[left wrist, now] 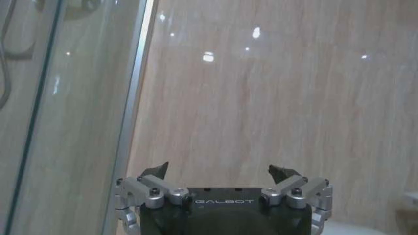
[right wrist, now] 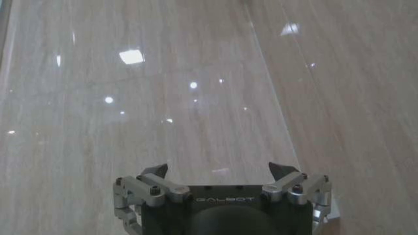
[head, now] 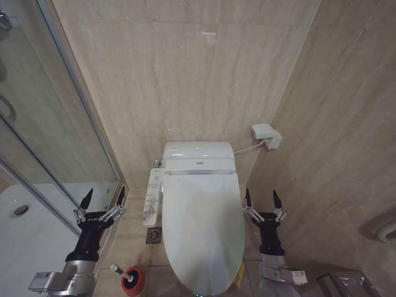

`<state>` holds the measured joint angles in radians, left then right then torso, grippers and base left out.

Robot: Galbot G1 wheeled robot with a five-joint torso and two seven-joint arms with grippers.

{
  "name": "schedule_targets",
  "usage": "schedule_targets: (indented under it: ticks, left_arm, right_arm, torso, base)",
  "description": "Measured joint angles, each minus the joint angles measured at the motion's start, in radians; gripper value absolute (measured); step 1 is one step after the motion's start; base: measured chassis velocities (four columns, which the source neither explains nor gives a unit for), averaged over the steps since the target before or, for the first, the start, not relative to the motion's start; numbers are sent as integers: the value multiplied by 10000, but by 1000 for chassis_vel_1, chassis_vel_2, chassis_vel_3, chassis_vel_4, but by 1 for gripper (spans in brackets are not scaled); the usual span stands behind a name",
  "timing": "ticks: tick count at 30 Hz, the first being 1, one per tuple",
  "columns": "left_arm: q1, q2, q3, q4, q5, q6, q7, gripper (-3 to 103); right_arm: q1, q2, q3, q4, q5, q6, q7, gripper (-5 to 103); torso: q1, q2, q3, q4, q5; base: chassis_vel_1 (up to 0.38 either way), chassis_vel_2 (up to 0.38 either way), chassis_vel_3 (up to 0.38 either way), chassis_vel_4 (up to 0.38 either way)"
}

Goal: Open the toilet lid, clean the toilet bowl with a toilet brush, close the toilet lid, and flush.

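The glossy white toilet lid (head: 201, 232) lies shut over the toilet, so the toilet bowl is hidden beneath it. The toilet brush (head: 117, 270) stands in a small red cup holder (head: 132, 281) on the floor left of the toilet, its white handle leaning left. My left gripper (head: 105, 197) is raised left of the toilet, above the brush, open and empty; it also shows as the left gripper (left wrist: 219, 171) facing the wall. My right gripper (head: 262, 199) is raised just right of the lid, open and empty, and the right gripper (right wrist: 219, 169) faces the tiled corner.
A glass shower door (head: 55, 124) and white shower tray (head: 25, 229) stand close on the left. A control panel (head: 152, 197) runs along the toilet's left side, with a floor drain (head: 153, 235) below it. A wall socket box (head: 266, 136) sits at the right. Beige tiled walls close in.
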<state>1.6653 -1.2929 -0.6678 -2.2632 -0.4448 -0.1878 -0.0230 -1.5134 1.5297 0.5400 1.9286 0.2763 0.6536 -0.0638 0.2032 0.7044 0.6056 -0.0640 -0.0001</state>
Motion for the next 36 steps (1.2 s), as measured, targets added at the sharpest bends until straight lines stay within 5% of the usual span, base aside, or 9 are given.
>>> schedule_targets:
  ticks: [36]
  left_arm:
    - [-443,48,377,731,170,1,84,100]
  right_arm:
    - [23,140,364,-191,166,105,-1,100]
  torso:
    - [-2,0,-1,2,8]
  base:
    - [182,-186,-181,177]
